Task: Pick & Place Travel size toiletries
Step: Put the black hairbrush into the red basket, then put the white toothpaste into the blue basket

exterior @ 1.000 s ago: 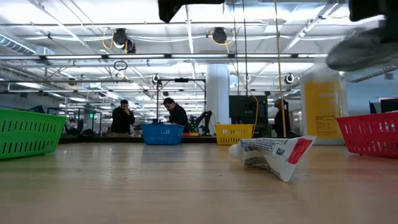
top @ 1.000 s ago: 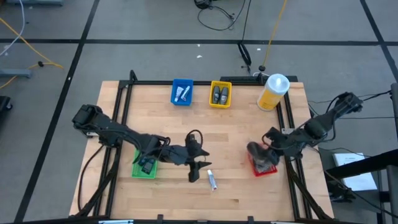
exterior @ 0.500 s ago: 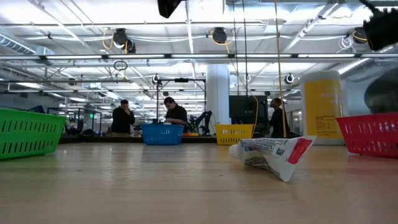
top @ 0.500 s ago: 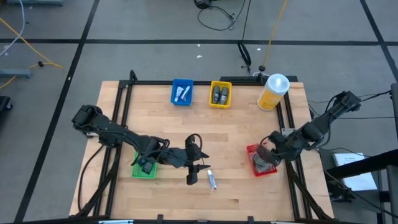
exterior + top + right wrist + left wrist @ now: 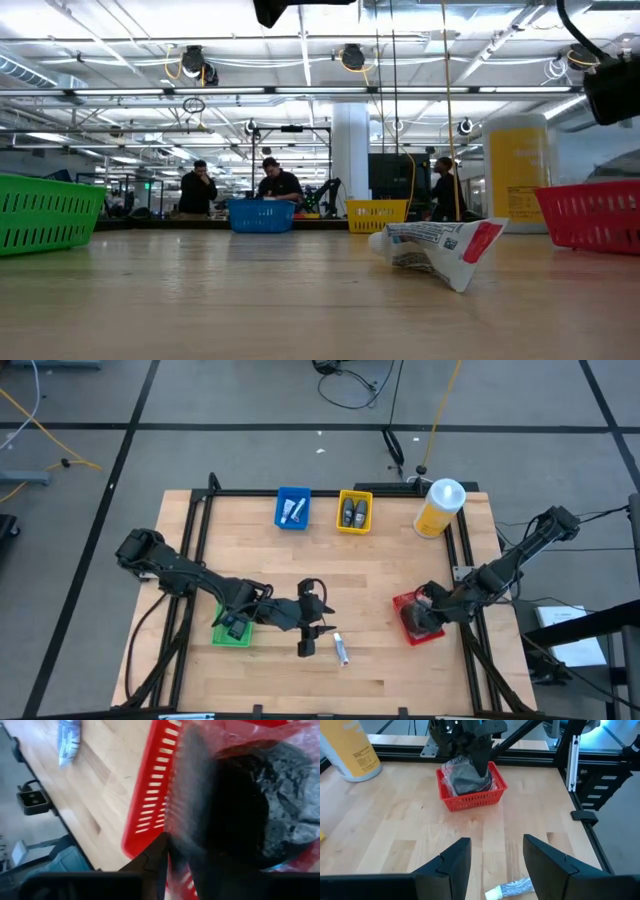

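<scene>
On the bare wood toward the front of the table (image 5: pixel 380 575) lies one travel-size tube (image 5: pixel 341 649), white with a bluish print. In the low view its flat tail shows a red patch and the body looks crumpled, so I judge it soft and light. Seen from above, its long axis runs about from 11 o'clock to 5 o'clock.

From this tube the left gripper (image 5: pixel 304 640) stands at about 10 o'clock, well above it and not touching. Its two fingers (image 5: pixel 454 862) stand apart with nothing between them, and in the left wrist view the tube lies close to the right-hand finger, not in the gap. The coming move, I think, depends on this: the gripper must shift toward 4 o'clock and come down across the tube's narrow side.

A second tube (image 5: pixel 292 511) lies already in the blue bin (image 5: pixel 279 503) at the back.

The right gripper (image 5: pixel 430 610) is well apart, at about 2 o'clock from the first tube, low over the red basket (image 5: pixel 403 630) and its dark bundle (image 5: pixel 466 779). Its fingers are almost together; whether they hold something I cannot tell.
</scene>
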Robot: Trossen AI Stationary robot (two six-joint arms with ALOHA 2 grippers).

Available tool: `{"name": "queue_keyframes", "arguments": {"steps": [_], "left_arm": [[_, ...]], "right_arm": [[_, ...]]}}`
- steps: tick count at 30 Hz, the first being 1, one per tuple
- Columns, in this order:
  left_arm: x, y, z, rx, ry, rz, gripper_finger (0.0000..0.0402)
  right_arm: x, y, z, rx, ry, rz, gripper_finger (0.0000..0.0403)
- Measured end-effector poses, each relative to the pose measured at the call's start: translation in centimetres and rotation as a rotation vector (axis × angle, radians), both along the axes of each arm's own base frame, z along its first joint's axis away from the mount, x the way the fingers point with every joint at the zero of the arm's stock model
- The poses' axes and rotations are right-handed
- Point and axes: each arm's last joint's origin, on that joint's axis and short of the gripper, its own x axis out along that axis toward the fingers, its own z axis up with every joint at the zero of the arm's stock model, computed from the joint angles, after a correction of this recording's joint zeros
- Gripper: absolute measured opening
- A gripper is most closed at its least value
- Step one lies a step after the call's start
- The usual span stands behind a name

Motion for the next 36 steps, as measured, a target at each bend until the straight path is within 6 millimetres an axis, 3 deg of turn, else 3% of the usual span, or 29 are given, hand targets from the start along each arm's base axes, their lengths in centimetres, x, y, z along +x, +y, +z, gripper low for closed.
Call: {"name": "queue_keyframes", "arguments": {"steps": [11, 22, 28, 36], "left_arm": [[-0.1, 0.0, -0.1, 0.004, 0.012, 0.0, 0.0177], [0.0, 0.0, -0.6, 0.052, 0.047, -0.076, 0.0177], [0.9, 0.1, -2.2, 0.127, 0.085, -0.167, 0.0177], [2.7, 0.4, -5.7, 0.203, 0.155, -0.258, 0.0177]], "right_arm": [[-0.7, -0.3, 0.8, 0.11, -0.032, 0.038, 0.0114], [-2.1, -1.4, 2.6, 0.219, -0.194, 0.02, 0.0097], [-2.4, -2.0, 4.0, 0.24, -0.393, -0.035, 0.0089], [-1.8, -2.2, 7.2, 0.199, -0.799, -0.079, 0.0089]]}}
